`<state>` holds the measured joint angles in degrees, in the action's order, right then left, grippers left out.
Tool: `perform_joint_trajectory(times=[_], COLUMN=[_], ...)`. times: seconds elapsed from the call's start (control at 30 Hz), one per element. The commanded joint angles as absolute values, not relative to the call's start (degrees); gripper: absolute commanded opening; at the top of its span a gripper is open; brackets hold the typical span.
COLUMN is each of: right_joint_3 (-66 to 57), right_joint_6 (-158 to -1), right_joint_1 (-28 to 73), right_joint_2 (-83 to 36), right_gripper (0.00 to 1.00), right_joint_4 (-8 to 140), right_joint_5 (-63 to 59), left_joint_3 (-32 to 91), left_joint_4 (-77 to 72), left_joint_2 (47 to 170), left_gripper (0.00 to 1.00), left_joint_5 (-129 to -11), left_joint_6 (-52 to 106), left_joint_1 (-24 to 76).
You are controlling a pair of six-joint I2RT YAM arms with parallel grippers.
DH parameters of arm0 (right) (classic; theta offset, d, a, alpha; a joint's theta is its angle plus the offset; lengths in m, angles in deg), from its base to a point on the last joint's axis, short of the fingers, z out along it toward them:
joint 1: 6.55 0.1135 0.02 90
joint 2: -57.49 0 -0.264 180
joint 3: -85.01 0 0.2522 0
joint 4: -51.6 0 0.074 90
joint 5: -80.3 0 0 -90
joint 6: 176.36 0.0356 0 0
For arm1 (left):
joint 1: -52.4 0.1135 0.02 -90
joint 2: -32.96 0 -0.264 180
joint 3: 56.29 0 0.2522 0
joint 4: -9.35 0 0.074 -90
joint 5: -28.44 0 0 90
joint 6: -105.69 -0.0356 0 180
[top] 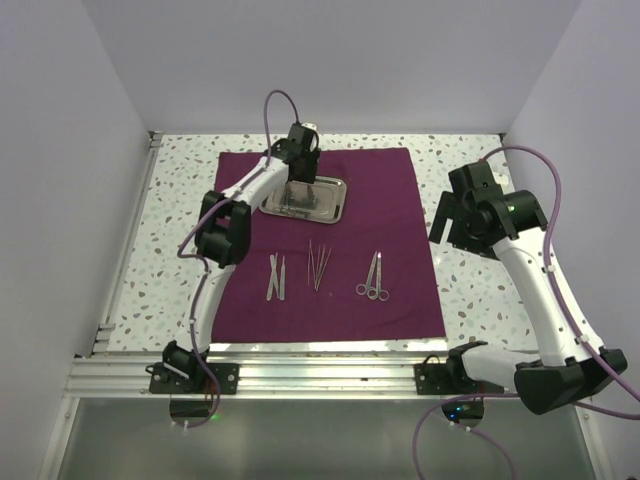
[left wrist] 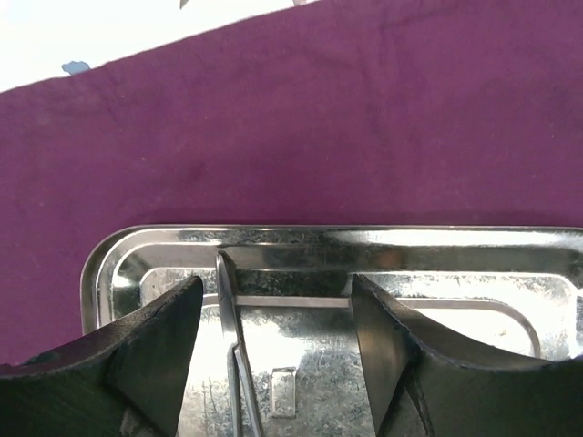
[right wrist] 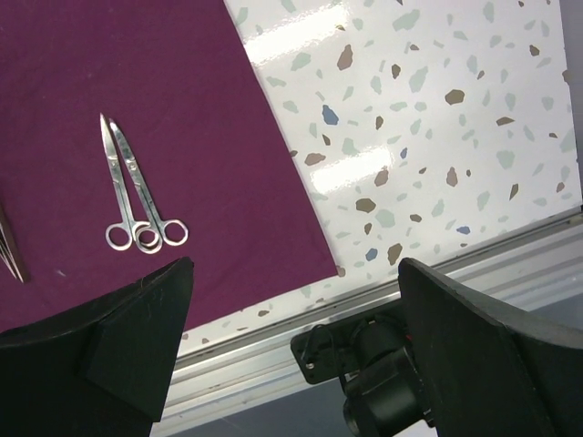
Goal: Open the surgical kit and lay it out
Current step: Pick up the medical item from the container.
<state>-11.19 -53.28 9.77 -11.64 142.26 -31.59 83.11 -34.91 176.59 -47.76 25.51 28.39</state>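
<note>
In the top view the cloth (top: 390, 200) is seen spread flat on the tabletop (top: 455, 290). The tray (top: 335, 205) lies at its far middle. Tweezers (top: 276, 276), probes (top: 318, 266) and scissors (top: 373, 278) are set in a row nearer the arms. The gap between the left fingers (left wrist: 137, 355) over the tray cannot be made out from above. In the left wrist view they are shown open, tips inside the tray. One slim instrument (left wrist: 230, 309) lies on the tray floor between them, just beside the finger on the left of that view and apart from the other. In the right wrist view the right fingers (right wrist: 118, 355) are shown wide apart and empty above the cloth's near right corner. The scissors lie beyond them on the cloth, and the rail (right wrist: 528, 250) is seen at the tabletop's near edge.
</note>
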Motion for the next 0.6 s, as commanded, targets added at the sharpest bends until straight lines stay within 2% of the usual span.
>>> perform_joint_trajectory(times=[0.0,0.13,0.57], right_joint_3=[-13.48,-13.92,-12.95], right_joint_6=[-52.35,-52.52,-53.05], right_joint_1=[9.45,9.45,9.53], right_joint_2=[-12.3,-13.09,-14.15], right_gripper=[0.98,0.98,0.98], right_joint_4=[147.45,147.36,146.13], right_joint_5=[-33.7,-33.79,-33.52], left_joint_3=[85.97,85.88,84.03], left_joint_4=[-32.27,-32.8,-34.55], left_joint_2=[177.09,178.06,180.87], left_gripper=[0.7,0.69,0.54], left_joint_5=[-46.44,-47.23,-49.43], left_joint_6=[24.47,25.53,29.66], left_joint_1=[29.02,29.55,31.92])
